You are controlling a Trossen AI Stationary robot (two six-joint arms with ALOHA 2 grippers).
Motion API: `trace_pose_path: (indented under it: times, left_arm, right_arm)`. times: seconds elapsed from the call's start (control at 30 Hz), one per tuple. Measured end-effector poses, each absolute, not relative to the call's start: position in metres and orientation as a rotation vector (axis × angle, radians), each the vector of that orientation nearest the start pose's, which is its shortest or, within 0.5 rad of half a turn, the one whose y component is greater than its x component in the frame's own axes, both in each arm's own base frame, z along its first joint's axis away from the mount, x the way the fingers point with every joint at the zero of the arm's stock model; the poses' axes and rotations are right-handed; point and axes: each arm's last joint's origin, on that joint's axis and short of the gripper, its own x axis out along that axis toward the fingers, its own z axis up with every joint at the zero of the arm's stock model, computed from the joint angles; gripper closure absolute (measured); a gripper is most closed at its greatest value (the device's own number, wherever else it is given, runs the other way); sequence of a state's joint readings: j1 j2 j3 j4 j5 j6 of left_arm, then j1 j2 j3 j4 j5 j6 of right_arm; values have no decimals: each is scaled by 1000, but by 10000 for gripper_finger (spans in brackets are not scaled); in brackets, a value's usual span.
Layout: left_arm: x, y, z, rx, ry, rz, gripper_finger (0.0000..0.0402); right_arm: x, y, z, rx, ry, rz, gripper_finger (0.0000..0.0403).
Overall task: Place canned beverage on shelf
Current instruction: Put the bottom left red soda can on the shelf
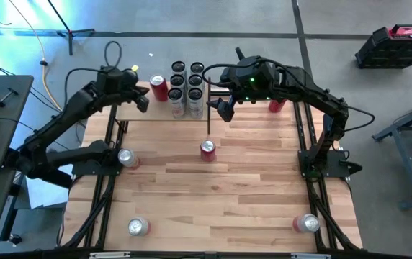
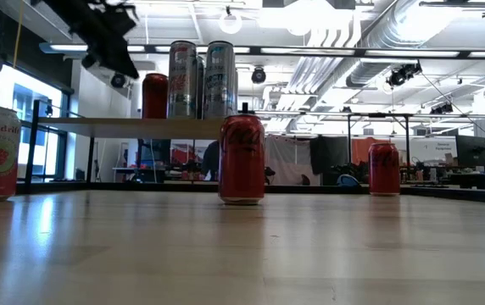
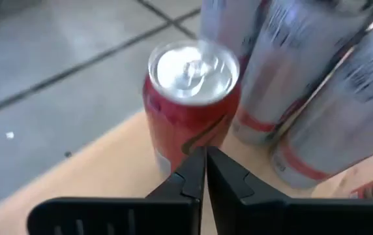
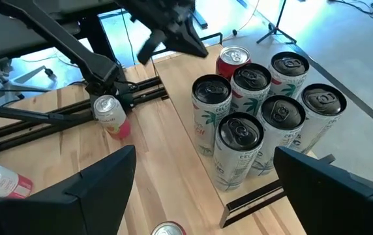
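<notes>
My left gripper [image 3: 205,171] has its fingers pressed together on nothing, tips just short of the red can [image 3: 191,98] standing at the near-left edge of the shelf [image 3: 108,173]. That can is on the board already, so the danger is me: any forward or sideways drift and my closed tips nudge it, and it has little board to spare on that side before it tips off toward the floor. Just beyond it the tall silver cans [image 4: 265,111] stand packed, touching each other; a shove on the red one could knock them like skittles. My right gripper [image 1: 219,108] hangs over the shelf's other end with its fingers wide apart and empty, close above that cluster, so a low sweep there could topple one too. Further out on the tabletop [image 1: 249,187] the next red can [image 1: 207,150] stands upright in the middle, apart from everything; others stand near the table's edges, and a careless reach could knock one over.
</notes>
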State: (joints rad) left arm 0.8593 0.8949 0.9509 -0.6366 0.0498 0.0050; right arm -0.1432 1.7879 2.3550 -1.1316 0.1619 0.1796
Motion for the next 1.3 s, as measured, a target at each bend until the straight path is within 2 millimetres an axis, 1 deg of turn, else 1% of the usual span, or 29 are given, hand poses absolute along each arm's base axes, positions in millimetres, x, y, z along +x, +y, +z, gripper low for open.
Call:
trace_pose_path:
  times: [0.1,0.2,0.3,0.37,0.47,0.53,0.7,0.97,1.1,1.23,1.3]
  left_arm:
    - [114,129,340,-245,469,765,374]
    - [117,132,344,-295,393,766,342]
    - [124,140,342,-374,349,787,302]
    - [128,145,338,-421,352,812,279]
    - [130,148,334,-422,377,814,253]
    - [130,148,333,-411,392,810,243]
    - [129,147,335,-381,396,809,238]
    - [126,150,334,-310,423,935,239]
    - [125,151,334,-276,439,966,239]
    - [125,151,335,-263,432,974,239]
    - [125,150,338,-271,435,949,239]
  right_arm:
    - [329,-52,492,167,539,-348,54]
    - [328,-53,492,159,537,-366,54]
    - [328,-53,492,145,538,-380,54]
    - [328,-53,492,138,539,-379,54]
    - [328,-53,492,143,538,-381,54]
    - [328,-53,492,156,536,-382,54]
    - [328,-53,492,165,537,-369,54]
    - [328,-53,492,161,537,-368,54]
    - [328,-53,492,158,538,-367,54]
    - [328,-53,492,158,538,-367,54]
    - [328,-53,492,158,538,-367,54]
